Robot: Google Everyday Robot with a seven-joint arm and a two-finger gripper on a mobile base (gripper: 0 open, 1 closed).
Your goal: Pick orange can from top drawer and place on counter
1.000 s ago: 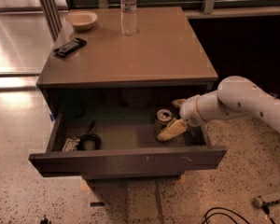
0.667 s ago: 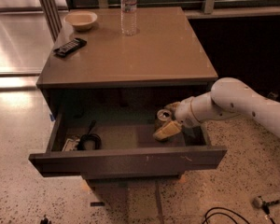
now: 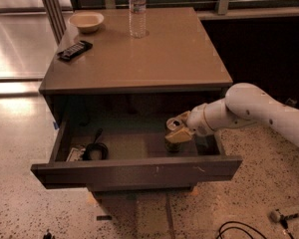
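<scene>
**A:** What has changed in the last second?

**B:** The tool [image 3: 180, 131] has slid a little left inside the drawer [image 3: 139, 171], just right of the frame's centre. It is now up against the can [image 3: 173, 124]; a moment ago it sat just beside it.

**A:** Has the can moved?

**B:** No. It stands upright in the right half of the drawer, in the same spot, not lifted.

**A:** Does the tool have it?

**B:** I cannot tell. It appears to touch the can, but how far open it is, or whether it has closed, doesn't show.

**A:** So where does the task stand?

**B:** The approach looks done. I'd say the grasp is under way, then comes a lift to the counter [image 3: 164, 54]. The bottle [image 3: 137, 11], bowl [image 3: 86, 21] and remote [image 3: 74, 50] sit toward its upper left.
</scene>
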